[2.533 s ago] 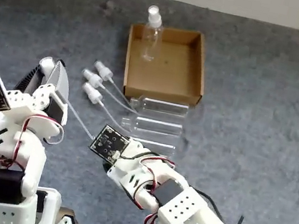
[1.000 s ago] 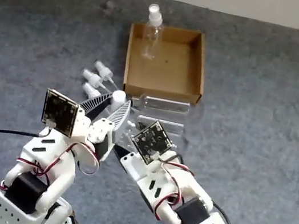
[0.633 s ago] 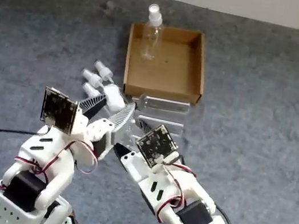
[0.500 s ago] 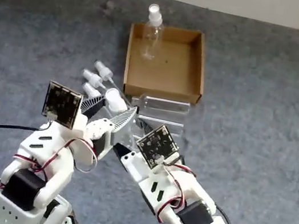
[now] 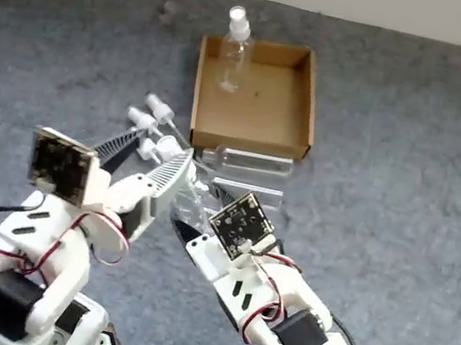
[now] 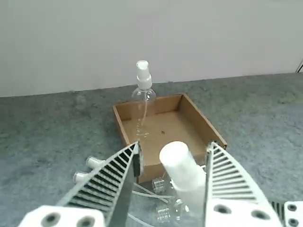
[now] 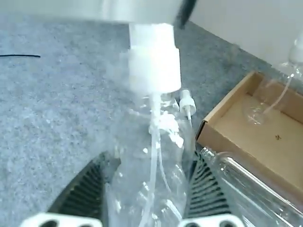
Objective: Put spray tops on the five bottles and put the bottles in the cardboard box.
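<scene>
My right gripper (image 5: 193, 212) (image 7: 144, 185) is shut on a clear bottle (image 5: 188, 204) (image 7: 152, 194), held upright above the carpet. A white spray top (image 7: 154, 66) (image 6: 182, 166) sits on the bottle's neck, its tube hanging down inside. My left gripper (image 5: 160, 148) (image 6: 173, 149) stands open around that spray top, which is close to one finger with a wide gap to the other. The cardboard box (image 5: 309, 106) (image 6: 199, 124) (image 7: 222, 113) lies beyond, with one capped bottle (image 5: 234, 52) (image 6: 143, 97) standing in its far left corner.
Two uncapped bottles (image 5: 250, 163) (image 5: 249, 195) lie on the carpet just in front of the box; one of them (image 7: 246, 179) is beside my right gripper. Loose spray tops (image 5: 160, 108) (image 5: 140, 118) (image 6: 94, 162) lie left of the box.
My left gripper has opened partway and its arm has drawn back to the left. The spray top stays on the bottle in my right gripper, which has risen and now holds still.
</scene>
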Robot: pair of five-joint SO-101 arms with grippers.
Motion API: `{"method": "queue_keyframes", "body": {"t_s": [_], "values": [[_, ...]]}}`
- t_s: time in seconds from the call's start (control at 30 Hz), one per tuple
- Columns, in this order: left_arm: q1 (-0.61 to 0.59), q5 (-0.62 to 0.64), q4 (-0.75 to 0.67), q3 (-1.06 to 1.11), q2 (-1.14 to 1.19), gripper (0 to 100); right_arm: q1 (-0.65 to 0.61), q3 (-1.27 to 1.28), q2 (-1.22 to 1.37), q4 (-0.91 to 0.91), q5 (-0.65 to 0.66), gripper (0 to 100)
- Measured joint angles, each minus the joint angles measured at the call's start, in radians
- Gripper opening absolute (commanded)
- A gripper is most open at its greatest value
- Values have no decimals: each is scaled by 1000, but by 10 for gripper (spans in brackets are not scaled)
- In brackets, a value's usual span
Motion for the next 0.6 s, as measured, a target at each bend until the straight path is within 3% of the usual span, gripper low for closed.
{"method": "queue_keyframes", "body": {"t_s": [0.3,0.6], "values": [[-181,-2,18,-20,-6,181,0,0,0,0,0,4],[-198,-2,-140,107,5,181,0,0,0,0,0,4]]}}
